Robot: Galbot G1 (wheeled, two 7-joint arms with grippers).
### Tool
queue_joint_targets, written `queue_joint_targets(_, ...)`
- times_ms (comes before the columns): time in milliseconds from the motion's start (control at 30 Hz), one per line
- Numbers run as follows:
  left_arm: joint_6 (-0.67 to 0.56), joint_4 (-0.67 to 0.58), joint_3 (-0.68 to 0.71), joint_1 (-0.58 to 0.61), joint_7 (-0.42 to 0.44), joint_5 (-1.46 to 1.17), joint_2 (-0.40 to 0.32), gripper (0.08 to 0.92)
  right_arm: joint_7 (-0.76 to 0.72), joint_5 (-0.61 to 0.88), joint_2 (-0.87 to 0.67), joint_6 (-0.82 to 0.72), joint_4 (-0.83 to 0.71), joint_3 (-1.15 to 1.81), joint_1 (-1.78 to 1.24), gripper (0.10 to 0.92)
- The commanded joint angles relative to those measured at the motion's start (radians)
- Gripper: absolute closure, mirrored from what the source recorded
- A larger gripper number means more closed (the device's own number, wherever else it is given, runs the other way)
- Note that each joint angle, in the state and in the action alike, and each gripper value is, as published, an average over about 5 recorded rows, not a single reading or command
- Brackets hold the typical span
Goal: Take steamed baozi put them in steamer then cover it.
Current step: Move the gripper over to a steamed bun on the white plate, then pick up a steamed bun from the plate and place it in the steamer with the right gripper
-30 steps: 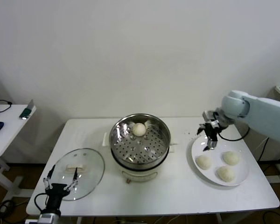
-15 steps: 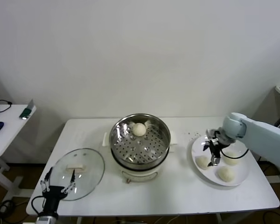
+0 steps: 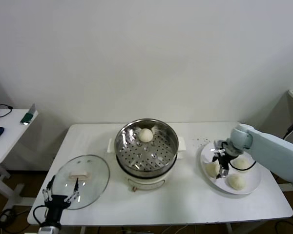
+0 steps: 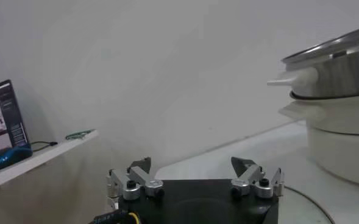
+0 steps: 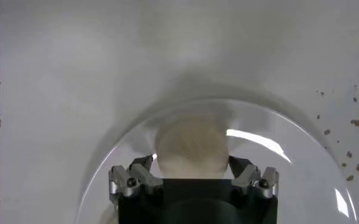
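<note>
Black-fingered and metal-jointed, your right gripper (image 3: pixel 221 165) sits low over the flat white plate (image 3: pixel 251 184), its jaws either side of a round cream-white dough bun (image 5: pixel 191 145); whether they already press the dough, you cannot tell. That bun lies straight ahead between the fingers (image 5: pixel 133 178), with no long axis to align. Two more buns (image 3: pixel 237 182) rest just beside it. Your target, the shiny steel perforated steamer (image 3: pixel 146 146), stands at the middle of the table, one bun (image 3: pixel 145 135) already inside. The left gripper (image 3: pixel 61 193) waits spread open near the clear glass lid (image 3: pixel 83 174).
</note>
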Motion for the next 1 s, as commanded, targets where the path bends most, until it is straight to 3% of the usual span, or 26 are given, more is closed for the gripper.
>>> queue_joint_targets(33,-0.001,0.002,0.002,0.001,0.0,0.004,0.0,0.177,-0.002,-0.009,0.01,0.006,-0.029,0.02,-0.021,0.283)
queue_joint_targets(200,-0.002,0.002,0.005,0.001,-0.001,0.007,-0.002,0.177,-0.005,0.007,0.007,0.007,-0.021,0.014,-0.001,0.338)
queue_joint_targets(533,-0.009,0.001,0.005,0.011,-0.001,0.003,-0.005,0.177,-0.002,0.098,-0.022,0.008,0.025,-0.089,0.173,0.354)
queue_joint_targets(733,-0.01,-0.005,0.012,0.02,0.001,-0.01,-0.004,0.177,-0.011,0.293,-0.005,0.01,0.071,-0.341,0.517,0.347)
queue_joint_targets(1000,-0.008,-0.02,0.035,0.024,0.002,-0.012,-0.009,0.177,-0.008,0.572,0.14,-0.035,0.109,-0.557,0.851,0.347)
